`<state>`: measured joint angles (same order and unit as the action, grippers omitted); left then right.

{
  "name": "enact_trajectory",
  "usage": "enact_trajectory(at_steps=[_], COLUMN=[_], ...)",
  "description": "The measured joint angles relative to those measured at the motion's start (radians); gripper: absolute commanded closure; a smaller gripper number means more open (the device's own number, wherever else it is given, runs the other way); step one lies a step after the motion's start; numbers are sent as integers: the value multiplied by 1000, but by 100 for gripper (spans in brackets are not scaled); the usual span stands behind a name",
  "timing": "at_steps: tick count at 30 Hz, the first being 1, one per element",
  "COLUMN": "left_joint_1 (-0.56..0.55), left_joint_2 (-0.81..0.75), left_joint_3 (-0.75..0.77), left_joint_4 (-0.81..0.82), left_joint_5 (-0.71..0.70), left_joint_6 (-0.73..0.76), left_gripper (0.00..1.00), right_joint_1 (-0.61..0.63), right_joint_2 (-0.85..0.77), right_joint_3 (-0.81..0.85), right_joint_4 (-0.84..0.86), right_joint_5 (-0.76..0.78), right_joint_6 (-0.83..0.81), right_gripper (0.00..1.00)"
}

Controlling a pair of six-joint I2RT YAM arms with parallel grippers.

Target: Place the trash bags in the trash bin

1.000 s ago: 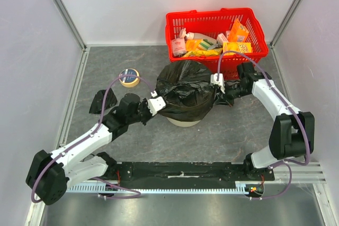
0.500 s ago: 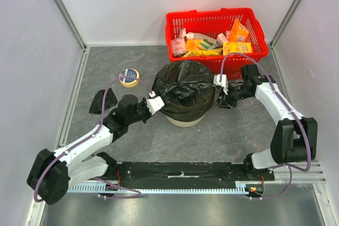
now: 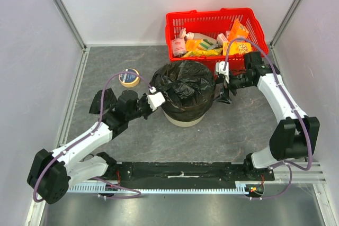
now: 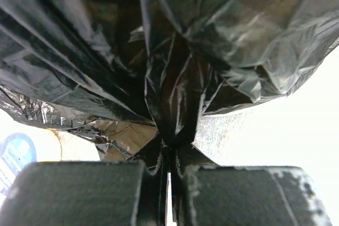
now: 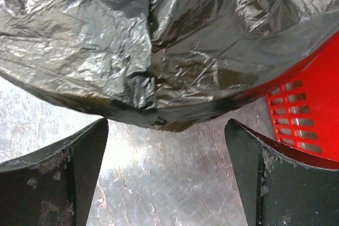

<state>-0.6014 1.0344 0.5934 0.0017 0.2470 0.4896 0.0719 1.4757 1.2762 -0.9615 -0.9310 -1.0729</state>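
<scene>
The trash bag (image 3: 186, 87), black and crinkled, is draped over the trash bin (image 3: 183, 122) in the middle of the grey table (image 3: 217, 136), covering its mouth and most of its wall, so that only a beige strip of the bin's base shows below the plastic in the top view. The left gripper (image 3: 154, 99) is clenched on the bag's left edge; in the left wrist view (image 4: 169, 157) its two fingers press together with a thin fold of black film pinched between them, and the bag fans upward from there. The right gripper (image 3: 223, 85) is released and grasps nothing: in the right wrist view (image 5: 165, 125) its fingers stand wide apart, with the bag's bulging side just ahead of them and bare table showing in the gap. A red basket (image 3: 212, 22) full of packaged goods stands behind the bin, near the right gripper. A roll of tape (image 3: 128, 77) lies on the table to the left of the bin, and a flat piece of black plastic (image 3: 98, 104) lies beside the left arm.
</scene>
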Motion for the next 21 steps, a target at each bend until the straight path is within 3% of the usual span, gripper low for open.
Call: enact_trajectory(at_steps=[3, 5, 14, 21], left_joint_1=[0, 0, 0, 1], left_joint_2=[0, 2, 3, 3], left_joint_3=[3, 3, 3, -2], left_joint_4=[-2, -8, -16, -14], left_joint_5=[8, 18, 39, 44], left_joint_6=[0, 0, -1, 0], left_gripper=[98, 98, 98, 98], right_joint_1=[0, 0, -2, -4], right_joint_2=[48, 71, 127, 129], right_joint_3=[25, 26, 28, 26], right_joint_4=[-7, -22, -95, -120], right_joint_5=[-53, -90, -189, -195], right_joint_6=[-13, -23, -76, -92], right_gripper=[6, 17, 99, 100])
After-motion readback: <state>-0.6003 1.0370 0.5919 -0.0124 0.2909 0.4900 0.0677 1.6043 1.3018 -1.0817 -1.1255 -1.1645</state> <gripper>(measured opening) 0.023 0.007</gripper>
